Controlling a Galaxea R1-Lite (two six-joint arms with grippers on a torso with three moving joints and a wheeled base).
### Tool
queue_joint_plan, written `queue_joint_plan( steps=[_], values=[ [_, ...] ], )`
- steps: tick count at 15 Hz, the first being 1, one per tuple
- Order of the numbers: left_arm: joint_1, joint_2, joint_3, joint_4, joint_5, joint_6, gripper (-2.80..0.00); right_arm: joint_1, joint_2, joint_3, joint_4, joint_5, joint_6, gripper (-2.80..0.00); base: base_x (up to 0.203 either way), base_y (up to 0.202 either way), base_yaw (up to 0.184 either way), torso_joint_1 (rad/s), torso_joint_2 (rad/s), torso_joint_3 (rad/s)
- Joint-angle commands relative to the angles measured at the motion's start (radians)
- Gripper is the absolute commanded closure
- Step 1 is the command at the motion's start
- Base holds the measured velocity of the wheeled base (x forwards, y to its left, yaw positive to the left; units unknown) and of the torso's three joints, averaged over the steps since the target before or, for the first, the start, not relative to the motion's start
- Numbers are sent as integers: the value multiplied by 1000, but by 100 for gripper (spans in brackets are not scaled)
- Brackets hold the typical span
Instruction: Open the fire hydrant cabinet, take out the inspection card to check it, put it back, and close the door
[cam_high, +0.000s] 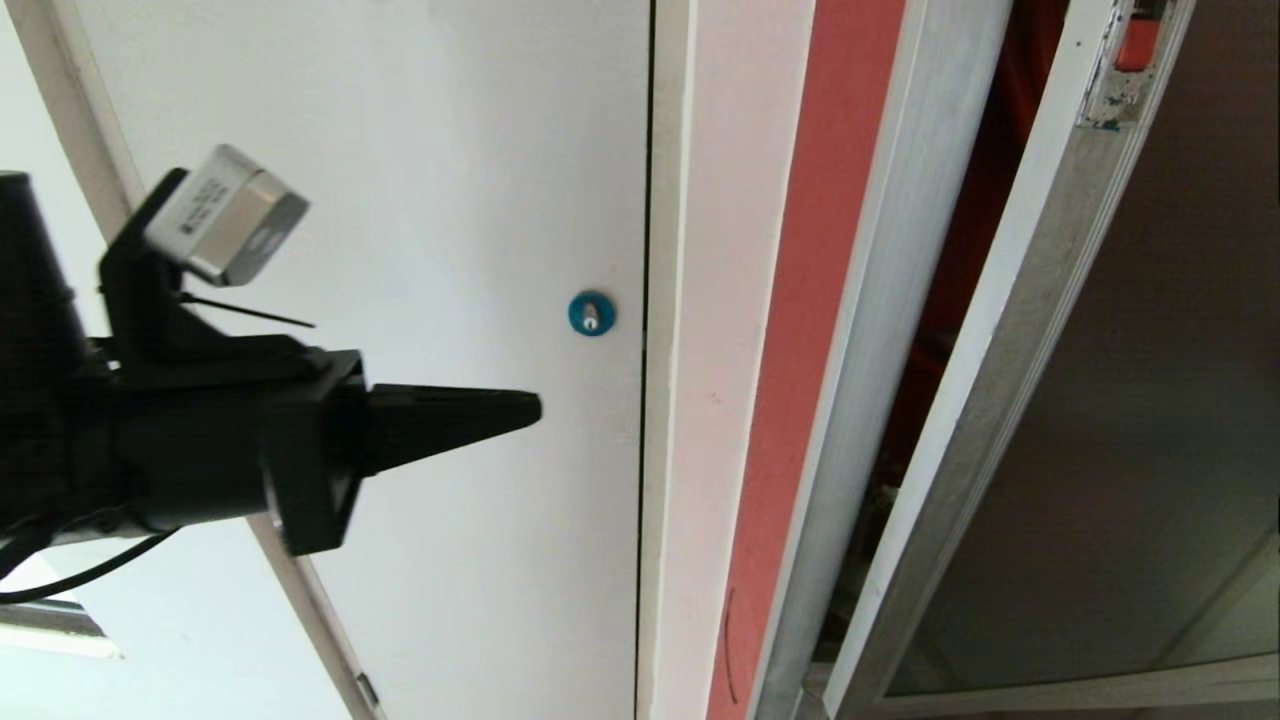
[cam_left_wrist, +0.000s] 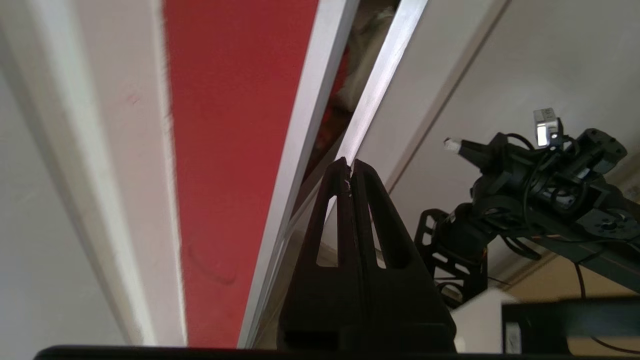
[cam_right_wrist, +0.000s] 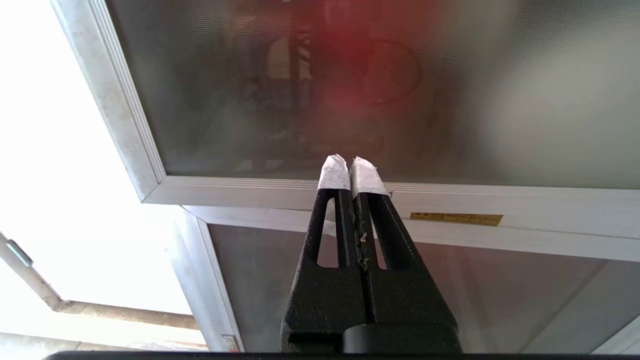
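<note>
Fire hydrant cabinet at 3 o'clock, rigid metal frame. Its door ajar, heavy glass, breakable; I'd judge the silver frame edge the safest hold. My left end effector at 9, shut, empty; right end effector shut, empty, facing the glass. Small brass plate, unreadable. No card seen.

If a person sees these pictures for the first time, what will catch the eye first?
First the left gripper, black and shut, reaching in from the left in front of the white panel with its blue lock. Then the red strip beside the cabinet, whose door stands ajar on the right. In its wrist view, the right gripper, shut and white-tipped, points at that door's glass.
</note>
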Motion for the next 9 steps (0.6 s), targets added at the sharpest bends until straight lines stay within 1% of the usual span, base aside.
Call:
queue_joint_plan(
  steps=[1,5,8,9],
  values=[
    [-74,213,-100,-43,-7,-4,0,0,0,0,0,0,0,0,0,0,0,0,0,0],
    [-159,369,-256,-61,-6,0,0,0,0,0,0,0,0,0,0,0,0,0,0,0],
    [-205,450,-340,-62,4,0,0,0,0,0,0,0,0,0,0,0,0,0,0,0],
    [-220,464,-356,-62,17,0,0,0,0,0,0,0,0,0,0,0,0,0,0,0]
  ],
)
